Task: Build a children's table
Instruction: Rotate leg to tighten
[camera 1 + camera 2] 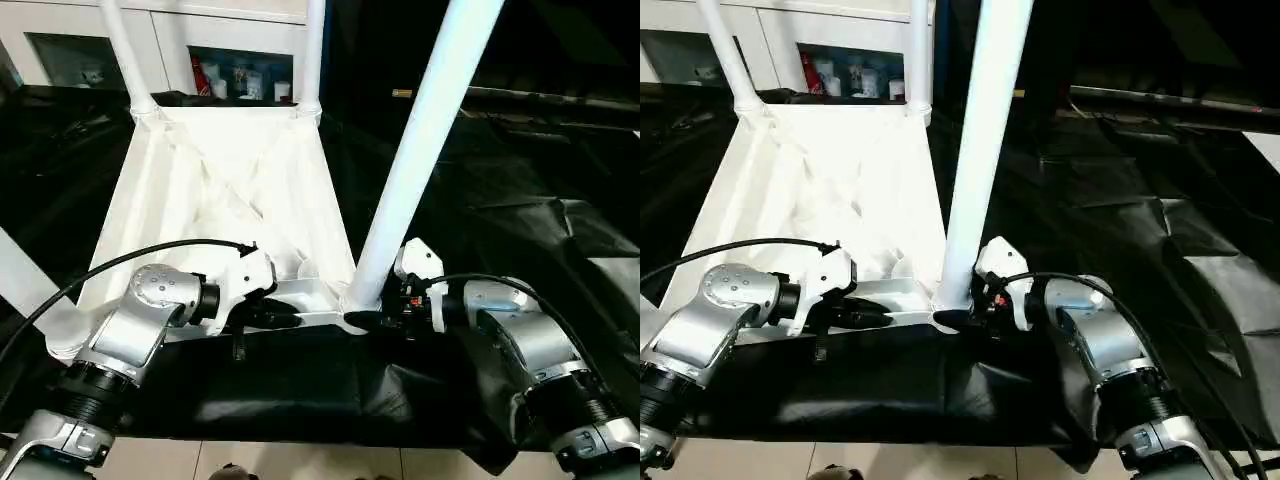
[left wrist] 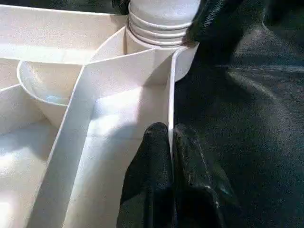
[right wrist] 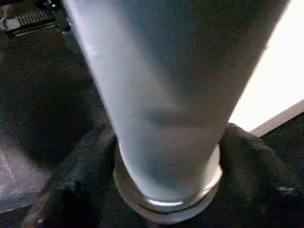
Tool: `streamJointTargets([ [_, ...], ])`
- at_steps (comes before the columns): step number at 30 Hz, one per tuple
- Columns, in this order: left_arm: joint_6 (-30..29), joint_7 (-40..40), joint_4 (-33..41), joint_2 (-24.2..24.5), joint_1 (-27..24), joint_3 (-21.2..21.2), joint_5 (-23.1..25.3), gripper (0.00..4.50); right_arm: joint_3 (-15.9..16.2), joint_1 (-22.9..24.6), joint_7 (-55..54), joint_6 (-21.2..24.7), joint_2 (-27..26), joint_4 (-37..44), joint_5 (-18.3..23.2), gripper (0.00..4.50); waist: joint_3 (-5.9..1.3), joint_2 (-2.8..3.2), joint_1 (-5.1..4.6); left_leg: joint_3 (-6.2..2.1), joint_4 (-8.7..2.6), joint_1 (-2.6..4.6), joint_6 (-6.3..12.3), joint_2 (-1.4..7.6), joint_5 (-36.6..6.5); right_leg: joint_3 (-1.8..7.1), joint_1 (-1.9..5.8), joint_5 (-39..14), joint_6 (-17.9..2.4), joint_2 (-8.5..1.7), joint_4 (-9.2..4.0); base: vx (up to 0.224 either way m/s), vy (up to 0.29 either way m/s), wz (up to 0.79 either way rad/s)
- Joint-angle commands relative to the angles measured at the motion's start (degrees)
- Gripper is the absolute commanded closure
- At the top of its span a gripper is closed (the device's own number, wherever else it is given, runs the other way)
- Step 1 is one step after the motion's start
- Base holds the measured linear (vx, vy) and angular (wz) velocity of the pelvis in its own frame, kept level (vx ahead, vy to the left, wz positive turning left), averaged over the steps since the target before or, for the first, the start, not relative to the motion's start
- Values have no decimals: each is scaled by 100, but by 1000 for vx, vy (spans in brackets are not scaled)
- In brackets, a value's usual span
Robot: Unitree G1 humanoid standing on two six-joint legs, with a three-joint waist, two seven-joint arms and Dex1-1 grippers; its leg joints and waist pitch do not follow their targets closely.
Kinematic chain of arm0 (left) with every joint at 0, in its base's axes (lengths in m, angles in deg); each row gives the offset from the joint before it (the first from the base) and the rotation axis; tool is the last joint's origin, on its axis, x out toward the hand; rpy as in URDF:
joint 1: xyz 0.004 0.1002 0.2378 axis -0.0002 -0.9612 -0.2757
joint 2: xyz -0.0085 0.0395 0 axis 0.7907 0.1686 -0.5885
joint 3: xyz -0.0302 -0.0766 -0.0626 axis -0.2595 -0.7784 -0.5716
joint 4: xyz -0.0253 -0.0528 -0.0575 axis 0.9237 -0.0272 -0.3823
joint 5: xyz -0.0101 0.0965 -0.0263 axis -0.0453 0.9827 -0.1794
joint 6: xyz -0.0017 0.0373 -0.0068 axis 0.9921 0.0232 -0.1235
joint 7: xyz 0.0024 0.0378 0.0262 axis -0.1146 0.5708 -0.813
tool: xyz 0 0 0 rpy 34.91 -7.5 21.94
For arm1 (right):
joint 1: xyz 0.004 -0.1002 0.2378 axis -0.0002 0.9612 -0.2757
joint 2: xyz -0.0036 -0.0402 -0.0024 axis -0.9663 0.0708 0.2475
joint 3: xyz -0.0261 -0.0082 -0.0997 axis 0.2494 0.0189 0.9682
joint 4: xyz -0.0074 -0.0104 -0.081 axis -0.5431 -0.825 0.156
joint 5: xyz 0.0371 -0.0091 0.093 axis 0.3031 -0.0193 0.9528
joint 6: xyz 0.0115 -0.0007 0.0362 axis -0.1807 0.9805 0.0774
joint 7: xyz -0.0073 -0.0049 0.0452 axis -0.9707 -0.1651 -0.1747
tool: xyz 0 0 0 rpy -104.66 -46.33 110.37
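Both forearms are brushed silver metal, rounded and jointed, each ending toward the elbow in a black ribbed collar above a further silver segment. The left forearm (image 1: 150, 315) carries a domed silver cap dotted with small dark screws. A thin black cable (image 1: 120, 262) arcs over it to a glossy white moulded wrist housing (image 1: 245, 278) just behind the left gripper (image 2: 171, 147), whose two black fingers (image 2: 149, 175) look matte and rubbery. The right forearm (image 1: 520, 335) bears a matching black cable (image 1: 500, 283) looping to its own white housing (image 1: 420, 262), with dark mechanical parts and a small red detail just behind the right gripper (image 3: 166, 156) and its thick black padded fingers (image 3: 80, 171).
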Motion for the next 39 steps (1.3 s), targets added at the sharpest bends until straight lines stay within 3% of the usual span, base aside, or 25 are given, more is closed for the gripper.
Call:
streamJointTargets([
  [1,-31,79,36,-108,-91,-27,-284,450,-6,-108,-28,-53,-3,-22,-50,156,-305,-29,-10,-95,-323,74,352,246,-873,264,255,-846,-1261,-373,-381,0,0,0],
  [2,-31,74,35,-107,-90,-26,-288,450,-11,-112,-28,-54,-6,-26,-40,156,-307,-32,-12,-97,-322,68,351,246,-865,264,262,-837,-1256,-372,-377,0,0,0],
  [3,-34,70,44,-106,-97,-25,-293,450,-14,-106,-15,-56,-6,-19,-29,170,-314,-100,-13,-89,-316,68,369,245,-842,263,268,-827,-1246,-370,-378,0,0,0],
  [5,-36,77,47,-105,-105,-27,-303,450,-17,-94,22,-55,-8,-14,2,172,-310,-59,-4,-95,-316,74,381,251,-817,265,258,-843,-1245,-380,-371,0,0,0],
  [11,-53,63,47,-135,-127,-8,-302,450,-72,-12,-51,-26,-72,-2,86,178,-322,-62,-6,-92,-305,69,398,242,-751,265,270,-728,-1270,-373,-356,0,0,0],
  [15,-60,-877,-403,-540,56,53,158,450,-468,-53,-1440,26,-619,-487,-49,178,-308,-51,-36,-94,-319,67,304,238,-820,268,249,-894,-1258,-372,-386,0,0,0],
  [17,-155,-1321,-607,-850,183,67,277,450,-701,-83,-2309,100,-999,-670,-90,178,-301,-62,-44,-115,-338,85,101,237,-1085,267,251,-1483,-1091,-397,-442,0,0,0],
  [18,-225,-1512,-668,-986,237,98,345,450,-805,-85,-2640,158,-1177,-689,-61,178,-304,-34,-52,-126,-346,92,53,235,-1178,272,240,-1667,-1017,-402,-456,0,0,0],
  [21,-427,-1891,-795,-1295,347,179,478,450,-992,-121,-3479,253,-1529,-782,-114,178,-284,-34,-72,-138,-375,117,-43,240,-1393,282,208,-1992,-894,-396,-501,0,0,0],
  [23,-614,-2343,-953,-1727,468,259,582,450,-936,-128,-3987,228,-1826,-841,-309,178,-297,-24,-72,-135,-374,118,-67,232,-1408,288,208,-1988,-831,-398,-513,0,0,0],
  [27,-595,-2523,-1121,-1968,576,333,725,450,-855,-100,-3904,158,-2042,-772,-271,178,-317,-29,-40,-118,-358,102,74,216,-1188,287,233,-1457,-863,-376,-485,0,0,0],
  [29,-545,-2465,-1113,-1923,601,317,733,450,-802,-69,-3651,83,-2000,-589,-206,108,-320,-28,-12,-114,-350,83,186,203,-1052,284,251,-1285,-867,-379,-468,0,0,0],
  [32,-516,-2377,-1064,-1824,582,284,741,450,-765,-67,-3459,89,-1894,-463,-185,97,-311,-22,-6,-119,-361,77,207,211,-1133,278,250,-1459,-840,-387,-491,0,0,0],
  [34,-475,-2223,-1003,-1689,540,240,708,450,-655,-64,-2988,99,-1671,-301,-118,67,-321,-24,-2,-126,-362,84,219,220,-1142,273,255,-1474,-824,-385,-488,0,0,0],
  [38,-225,-1443,-729,-1201,321,195,521,450,-298,24,-1381,13,-755,175,-1,59,-320,-45,17,-115,-330,47,396,217,-972,268,287,-1111,-907,-378,-453,0,0,0],
  [39,-215,-1419,-722,-1188,315,194,513,450,-292,25,-1349,13,-734,185,1,59,-309,-45,15,-112,-333,45,437,223,-1008,267,284,-1172,-910,-383,-456,0,0,0],
])
